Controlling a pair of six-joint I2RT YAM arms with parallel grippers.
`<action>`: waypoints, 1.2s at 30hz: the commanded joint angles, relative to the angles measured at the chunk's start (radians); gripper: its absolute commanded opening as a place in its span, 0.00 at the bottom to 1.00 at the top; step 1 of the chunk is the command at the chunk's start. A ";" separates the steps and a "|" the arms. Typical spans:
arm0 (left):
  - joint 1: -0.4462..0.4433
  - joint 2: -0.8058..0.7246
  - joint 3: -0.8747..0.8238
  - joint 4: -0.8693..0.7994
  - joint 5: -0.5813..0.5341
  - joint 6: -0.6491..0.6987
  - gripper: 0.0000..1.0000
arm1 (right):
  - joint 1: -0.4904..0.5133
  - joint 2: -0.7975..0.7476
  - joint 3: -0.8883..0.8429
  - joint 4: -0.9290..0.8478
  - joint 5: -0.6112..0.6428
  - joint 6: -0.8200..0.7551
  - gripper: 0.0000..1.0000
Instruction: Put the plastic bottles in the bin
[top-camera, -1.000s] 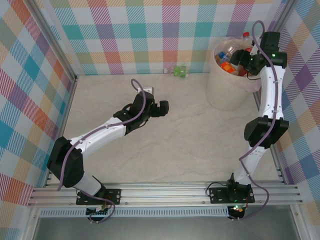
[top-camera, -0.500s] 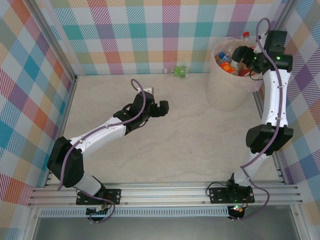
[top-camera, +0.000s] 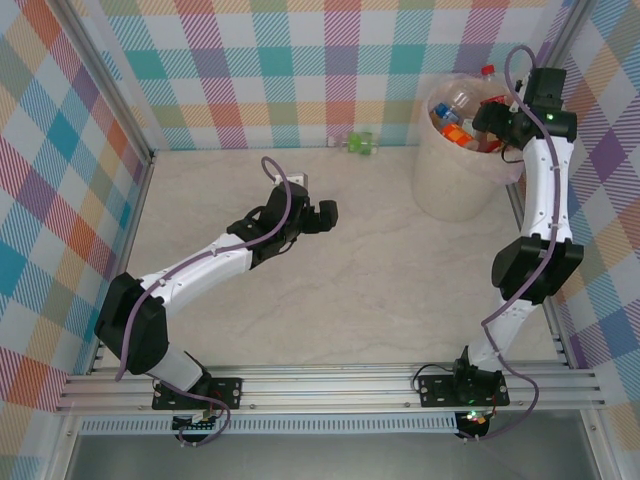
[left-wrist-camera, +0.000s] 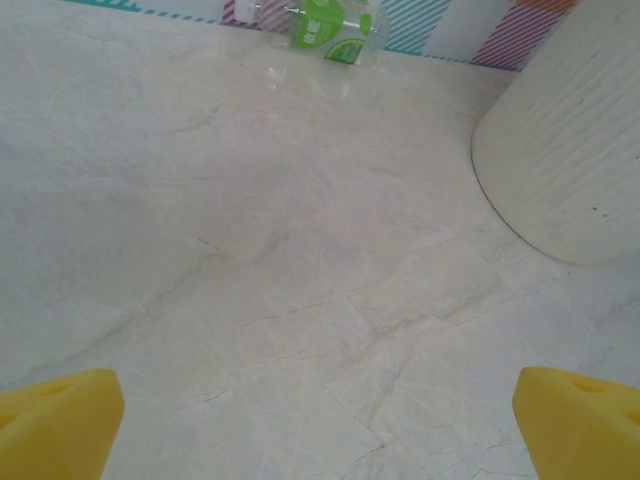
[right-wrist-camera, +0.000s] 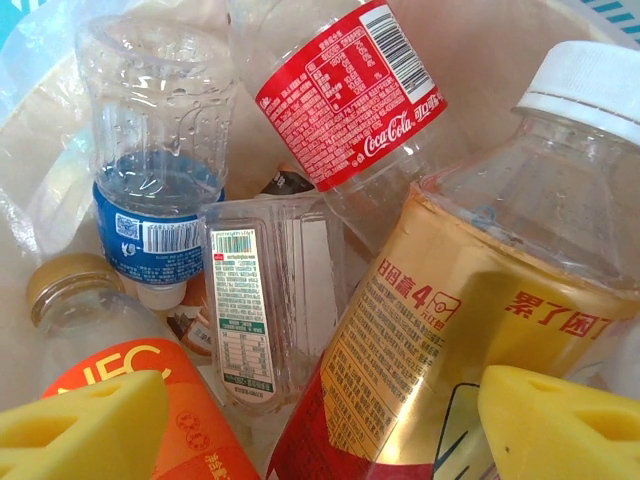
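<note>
The cream bin (top-camera: 455, 185) stands at the back right, holding several plastic bottles (top-camera: 458, 105). My right gripper (top-camera: 490, 120) hangs over its mouth, open. In the right wrist view its yellow fingertips (right-wrist-camera: 85, 430) stand wide apart above the pile: a gold-labelled white-capped bottle (right-wrist-camera: 440, 320), a red Coca-Cola bottle (right-wrist-camera: 350, 90), a blue-labelled one (right-wrist-camera: 150, 200) and an orange one (right-wrist-camera: 190, 430). One green-labelled bottle (top-camera: 360, 143) lies on the table against the back wall, also at the top of the left wrist view (left-wrist-camera: 333, 25). My left gripper (top-camera: 326, 215) is open and empty, mid-table.
The marble tabletop (top-camera: 330, 300) is walled by checked panels on the left, back and right. The bin's ribbed side (left-wrist-camera: 570, 130) rises to the right of the left gripper. A thin liner (right-wrist-camera: 40, 60) lines the bin's rim.
The right wrist shifted slightly over the bin's mouth and came back; its elbow swayed right. The left arm has not moved.
</note>
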 joint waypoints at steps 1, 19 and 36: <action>0.012 0.014 0.032 -0.005 0.015 -0.011 1.00 | 0.003 0.003 -0.017 -0.068 -0.060 -0.006 0.81; 0.039 0.076 0.084 -0.045 -0.015 -0.084 1.00 | 0.195 -0.305 -0.293 0.359 -0.287 0.025 0.89; 0.215 0.535 0.549 0.019 0.038 -0.168 1.00 | 0.430 0.153 -0.117 0.538 -0.273 0.264 1.00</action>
